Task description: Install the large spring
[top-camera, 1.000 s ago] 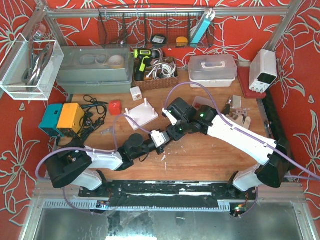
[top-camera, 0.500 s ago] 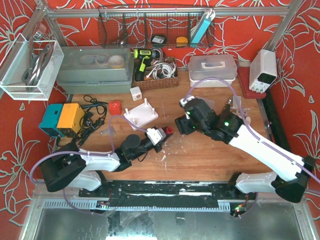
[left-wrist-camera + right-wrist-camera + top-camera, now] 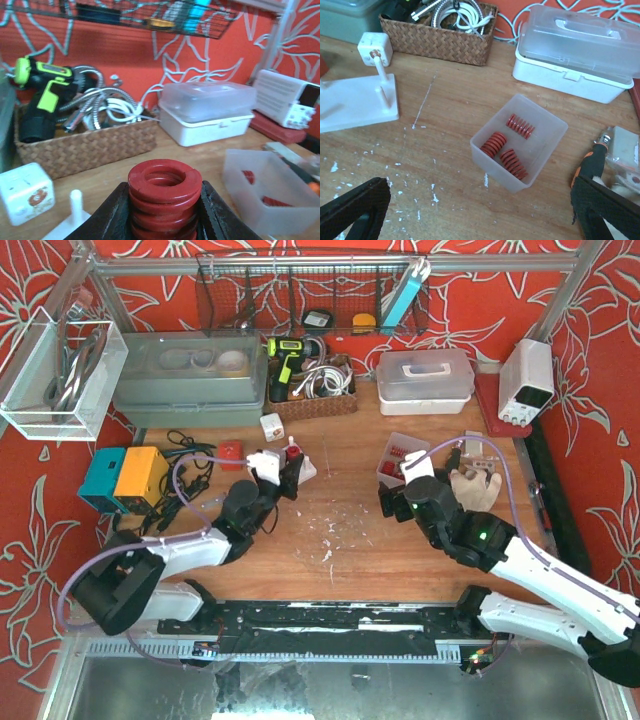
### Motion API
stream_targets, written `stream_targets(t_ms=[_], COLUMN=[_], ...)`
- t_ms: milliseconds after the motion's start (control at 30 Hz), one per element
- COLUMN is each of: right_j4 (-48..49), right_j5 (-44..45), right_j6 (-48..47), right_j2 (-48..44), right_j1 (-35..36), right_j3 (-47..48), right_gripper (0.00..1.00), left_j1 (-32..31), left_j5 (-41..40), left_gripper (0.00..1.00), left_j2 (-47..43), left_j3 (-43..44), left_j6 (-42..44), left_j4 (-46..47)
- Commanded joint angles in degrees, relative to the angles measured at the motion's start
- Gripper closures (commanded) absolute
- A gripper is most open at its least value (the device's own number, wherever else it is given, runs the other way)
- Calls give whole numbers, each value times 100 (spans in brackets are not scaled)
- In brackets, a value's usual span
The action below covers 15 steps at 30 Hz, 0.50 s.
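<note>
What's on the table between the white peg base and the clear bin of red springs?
Nothing but bare table, with white flecks and a thin pale scratch. The right wrist view shows it: peg base at left, bin at right.

Left arm [image 3: 190,550] and right arm [image 3: 545,568]: white link shells, black joint housings. Lilac cable [image 3: 181,472] loops off each one. Green LED [image 3: 487,533] lit on right forearm. Fingers [image 3: 355,205] matte black, blunt-edged in both wrist views.
</note>
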Motion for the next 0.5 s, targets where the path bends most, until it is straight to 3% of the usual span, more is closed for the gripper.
stream_targets(t_ms=[0,267,467], right_j4=[898,1415,1677], right_j5=[309,392,385], right_j6=[-224,-261,-277], right_j2=[-118,-378,-520], right_j1=[6,4,-6], right_j3=[-493,-1170,-1427], right_gripper=[1,2,2], left_j1=[567,1564,1650], left_j5=[116,1571,1577], left_gripper=[100,100,100], left_j2=[468,1785,2426], left_j3=[535,1001,1216], left_j6=[-657,-1242,-783], left_j4=[54,1004,1386])
